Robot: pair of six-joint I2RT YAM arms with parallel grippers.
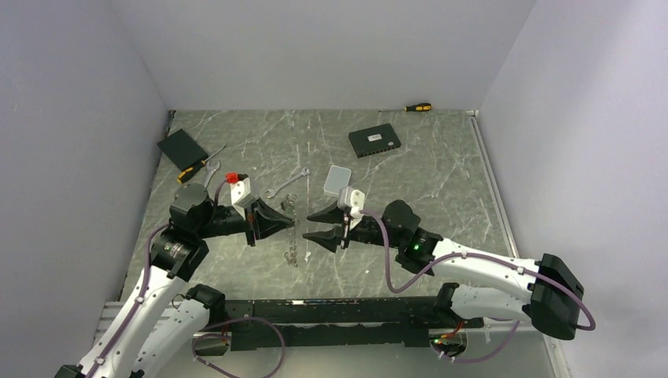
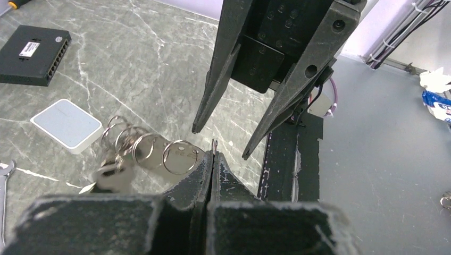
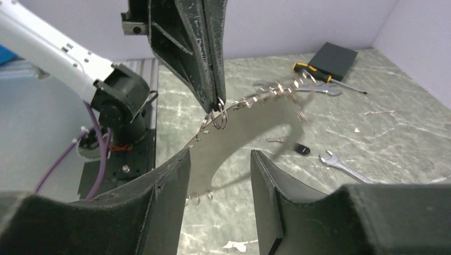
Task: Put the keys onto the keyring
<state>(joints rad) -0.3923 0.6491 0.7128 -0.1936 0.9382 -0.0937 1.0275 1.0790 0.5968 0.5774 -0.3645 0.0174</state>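
Observation:
My left gripper (image 1: 291, 223) is shut on the keyring (image 2: 214, 143), a thin silvery wire pinched edge-on between its tips (image 2: 214, 156). Linked silver rings (image 2: 180, 157) and keys (image 2: 110, 176) hang off it to one side. In the top view the string of keys (image 1: 292, 250) dangles above the table. In the right wrist view the keyring (image 3: 218, 118) hangs under the left gripper and the key string (image 3: 276, 90) is blurred. My right gripper (image 1: 309, 227) is open and empty, its jaws facing the keyring from close by (image 3: 219, 156).
A silver wrench (image 1: 285, 183) and a white box (image 1: 338, 179) lie behind the grippers. A black switch (image 1: 374, 141), a black box (image 1: 182, 146) and two screwdrivers (image 1: 193, 169) (image 1: 417, 107) lie further back. A black tag (image 3: 302, 150) and a wrench (image 3: 345, 167) lie on the table.

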